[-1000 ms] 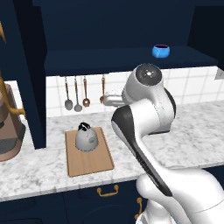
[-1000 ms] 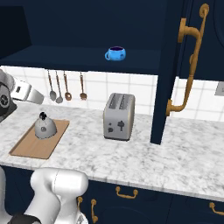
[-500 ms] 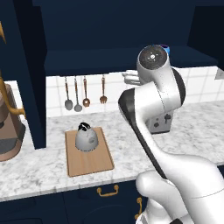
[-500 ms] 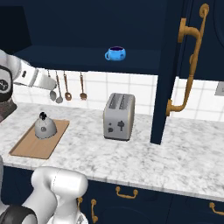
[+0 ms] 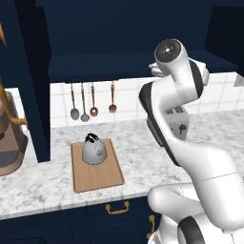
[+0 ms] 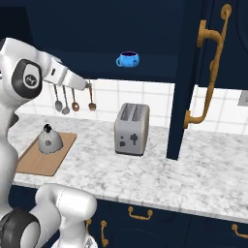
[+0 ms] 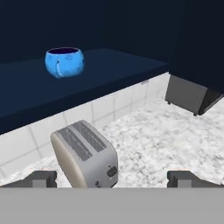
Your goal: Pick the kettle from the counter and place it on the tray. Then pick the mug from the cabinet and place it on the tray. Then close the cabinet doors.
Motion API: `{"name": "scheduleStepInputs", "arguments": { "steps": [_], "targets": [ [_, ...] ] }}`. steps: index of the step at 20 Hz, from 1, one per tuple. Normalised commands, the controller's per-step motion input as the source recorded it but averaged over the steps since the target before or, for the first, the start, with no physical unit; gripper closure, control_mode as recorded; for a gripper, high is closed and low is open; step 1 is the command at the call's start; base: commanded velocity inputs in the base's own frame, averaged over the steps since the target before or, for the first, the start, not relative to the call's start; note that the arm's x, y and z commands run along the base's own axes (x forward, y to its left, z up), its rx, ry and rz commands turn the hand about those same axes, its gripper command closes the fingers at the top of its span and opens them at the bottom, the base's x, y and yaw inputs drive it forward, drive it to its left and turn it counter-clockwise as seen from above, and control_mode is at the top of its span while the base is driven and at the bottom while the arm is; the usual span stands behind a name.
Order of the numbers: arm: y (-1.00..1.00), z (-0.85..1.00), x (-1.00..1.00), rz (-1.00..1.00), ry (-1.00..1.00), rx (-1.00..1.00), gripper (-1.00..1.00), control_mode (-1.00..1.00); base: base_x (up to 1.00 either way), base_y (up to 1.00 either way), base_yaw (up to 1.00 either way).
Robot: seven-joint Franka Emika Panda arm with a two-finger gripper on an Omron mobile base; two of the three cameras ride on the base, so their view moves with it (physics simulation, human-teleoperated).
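Compared with a second ago, arm raised higher, tool [image 7: 112, 179] lifted toward cabinet shelf [image 7: 87, 83], wide open, gripping nothing. Kettle [image 5: 94, 149] unchanged, upright on tray [image 5: 97, 171] on bench [image 6: 193, 164]. Mug [image 7: 64, 62] on shelf, well apart from tool, above toaster [image 7: 85, 154].

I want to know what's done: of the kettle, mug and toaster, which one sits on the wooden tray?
The kettle: it rests on the tray. The toaster stands on the bare counter, and the blue mug sits up on the cabinet shelf.
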Motion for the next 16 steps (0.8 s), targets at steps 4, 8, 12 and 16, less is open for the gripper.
{"name": "scheduleStepInputs", "arguments": {
  "steps": [4,8,12,16],
  "targets": [
    [-0.08,0.00,0.12,-0.01,0.08,0.00,-1.00,-1.00,0.00,0.00,0.00],
    [-0.08,0.00,0.18,0.00,0.02,0.00,-1.00,-1.00,0.00,0.00,0.00],
    [-0.19,0.00,0.64,0.00,0.02,0.00,-1.00,-1.00,0.00,0.00,0.00],
    [-0.28,0.18,0.73,-0.01,0.08,0.00,-1.00,-1.00,0.00,0.00,0.00]
  ]
}}
